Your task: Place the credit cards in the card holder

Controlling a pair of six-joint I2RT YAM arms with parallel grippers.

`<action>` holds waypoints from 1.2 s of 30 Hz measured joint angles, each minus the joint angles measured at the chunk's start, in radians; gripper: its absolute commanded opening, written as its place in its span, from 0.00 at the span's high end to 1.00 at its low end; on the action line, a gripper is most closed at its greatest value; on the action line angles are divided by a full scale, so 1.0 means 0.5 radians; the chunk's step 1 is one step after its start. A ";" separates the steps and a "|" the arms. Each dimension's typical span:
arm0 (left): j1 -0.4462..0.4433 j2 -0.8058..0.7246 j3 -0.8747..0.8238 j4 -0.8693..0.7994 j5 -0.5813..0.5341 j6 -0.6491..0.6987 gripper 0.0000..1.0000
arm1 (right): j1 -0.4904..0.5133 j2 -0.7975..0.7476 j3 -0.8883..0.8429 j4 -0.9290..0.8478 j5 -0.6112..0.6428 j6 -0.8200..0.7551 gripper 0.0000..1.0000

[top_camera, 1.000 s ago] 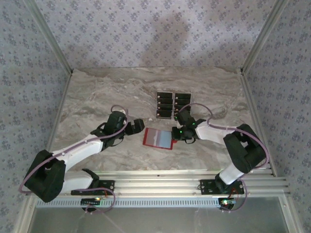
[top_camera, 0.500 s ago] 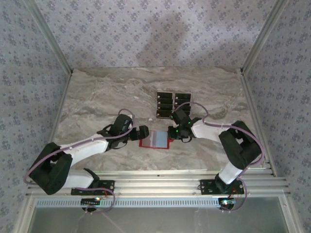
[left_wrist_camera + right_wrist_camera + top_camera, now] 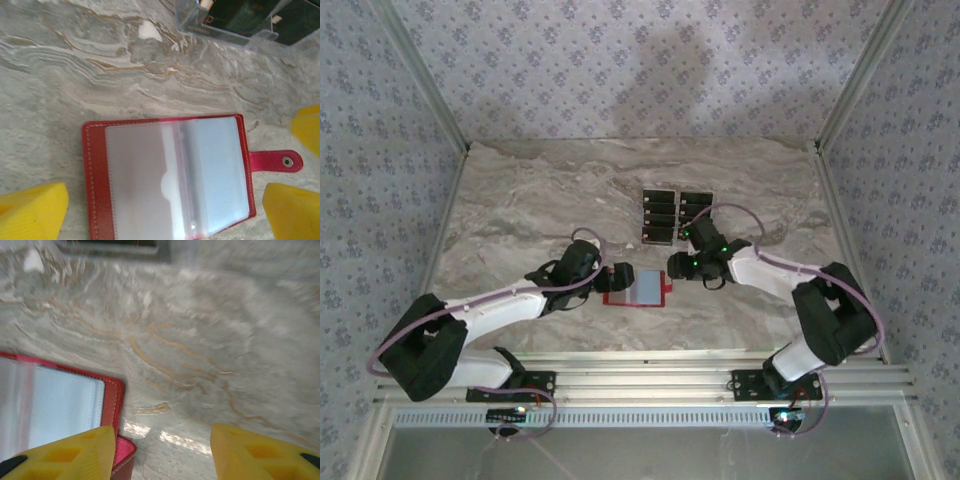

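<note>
The card holder [image 3: 638, 287] lies open on the marble table, a red wallet with a pale grey-blue inside and clear sleeves [image 3: 170, 175]; its snap tab [image 3: 276, 161] points right. My left gripper [image 3: 612, 279] hangs open over its left side, and the wallet lies between the yellow fingers [image 3: 31, 210]. My right gripper [image 3: 676, 266] is open at the wallet's right edge [image 3: 111, 399], one finger [image 3: 70, 455] above the tab [image 3: 122, 452]. The black credit cards [image 3: 660, 217] sit in two stacks behind the wallet, in a clear tray [image 3: 235, 17].
The second card stack [image 3: 695, 208] lies right of the first. Metal frame posts and patterned walls close in the table on three sides. A rail [image 3: 650, 385] runs along the near edge. Bare marble [image 3: 520, 210] stretches to the left.
The wallet lay open a second ago and still shows its pale inside. My left gripper has moved right onto the wallet's left side. My right gripper shifted slightly around its right edge.
</note>
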 measured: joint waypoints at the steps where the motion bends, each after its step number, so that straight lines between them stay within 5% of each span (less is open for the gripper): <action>1: 0.000 -0.021 0.000 -0.021 -0.037 -0.008 0.00 | -0.034 -0.052 0.006 -0.027 -0.005 -0.021 0.42; 7: 0.001 -0.104 0.044 -0.163 -0.242 -0.045 0.00 | -0.275 -0.109 0.311 -0.233 -0.067 -0.222 0.40; 13: 0.066 -0.103 0.117 -0.233 -0.311 -0.043 0.00 | -0.374 0.163 0.717 -0.356 -0.078 -0.540 0.40; 36: 0.308 -0.155 0.175 -0.305 -0.279 -0.021 0.00 | 0.091 0.944 1.375 -0.668 0.259 -1.427 0.47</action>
